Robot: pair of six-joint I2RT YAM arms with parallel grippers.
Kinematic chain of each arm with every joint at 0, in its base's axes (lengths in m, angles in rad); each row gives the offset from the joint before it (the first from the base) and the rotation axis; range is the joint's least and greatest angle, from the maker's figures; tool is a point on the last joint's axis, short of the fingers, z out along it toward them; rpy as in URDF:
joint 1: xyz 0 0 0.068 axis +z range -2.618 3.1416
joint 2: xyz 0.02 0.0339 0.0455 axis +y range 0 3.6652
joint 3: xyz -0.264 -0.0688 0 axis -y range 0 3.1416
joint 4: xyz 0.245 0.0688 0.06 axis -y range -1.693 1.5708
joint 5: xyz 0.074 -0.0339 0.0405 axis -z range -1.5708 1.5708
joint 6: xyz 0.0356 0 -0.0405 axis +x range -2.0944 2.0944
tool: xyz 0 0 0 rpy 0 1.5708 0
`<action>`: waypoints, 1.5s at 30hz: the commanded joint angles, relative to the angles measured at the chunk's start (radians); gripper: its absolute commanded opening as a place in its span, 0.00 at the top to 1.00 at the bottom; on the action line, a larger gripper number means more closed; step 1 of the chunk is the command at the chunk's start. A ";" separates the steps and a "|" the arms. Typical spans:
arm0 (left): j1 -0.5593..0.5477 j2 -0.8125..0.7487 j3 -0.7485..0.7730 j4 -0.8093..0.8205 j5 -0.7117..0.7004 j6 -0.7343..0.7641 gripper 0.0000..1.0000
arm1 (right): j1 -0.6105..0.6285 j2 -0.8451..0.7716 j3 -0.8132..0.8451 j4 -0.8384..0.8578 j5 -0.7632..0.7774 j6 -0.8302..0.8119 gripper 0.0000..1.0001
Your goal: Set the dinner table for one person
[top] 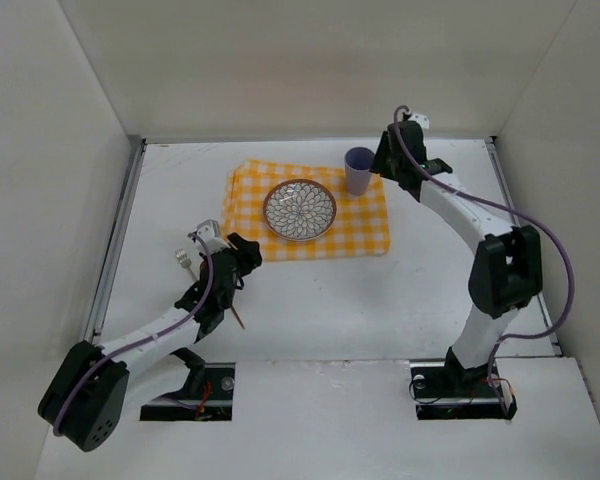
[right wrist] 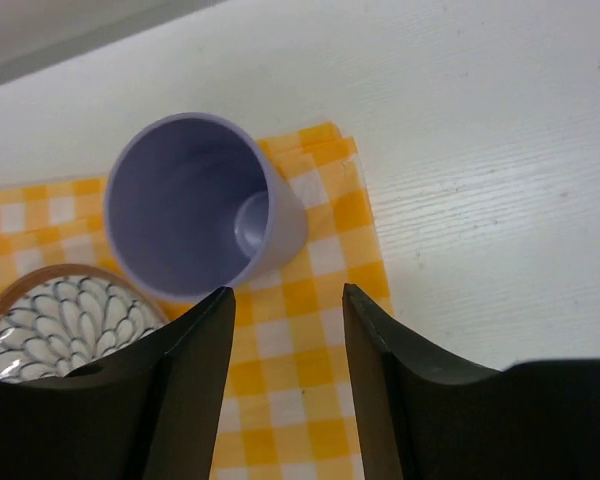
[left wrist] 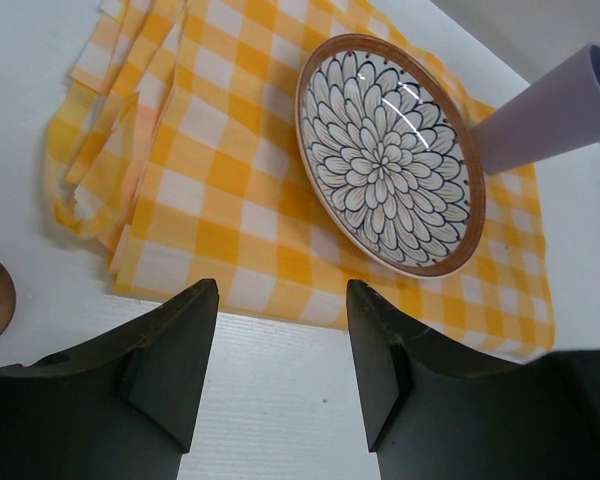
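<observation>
Over on the left of the dinner table (top: 380, 300), which is the big white top that everything here stands on, a small metal fork (top: 184, 257) lies on the bare surface, just beside the left arm. A thin brown stick (top: 239, 318) pokes out from under that arm; I cannot tell what it is. The left gripper (left wrist: 280, 300) hangs low over the white top just short of the near edge of the cloth, its two fingers spread with nothing between them.

Next comes the yellow-and-white checked cloth (top: 360, 228), lying flat near the middle of the far half of the table, with its left edge folded in loose layers. A round plate (top: 299, 210) with a dark petal pattern and a brown rim sits on the middle of it. At the cloth's far right corner a pale purple cup (right wrist: 195, 205) stands upright and empty, near the plate but not touching it.

The right gripper (right wrist: 285, 300) hovers just beside the cup on its right, its fingers apart and holding nothing.
</observation>
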 commanded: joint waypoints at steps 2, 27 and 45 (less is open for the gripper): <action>-0.017 0.009 0.071 -0.078 -0.091 0.022 0.49 | -0.002 -0.223 -0.142 0.140 -0.028 0.038 0.43; -0.014 0.001 0.238 -0.829 -0.209 -0.108 0.60 | 0.291 -0.746 -1.032 0.625 -0.097 0.183 0.77; 0.009 0.121 0.206 -0.892 -0.143 -0.245 0.74 | 0.301 -0.701 -1.028 0.635 -0.132 0.193 0.74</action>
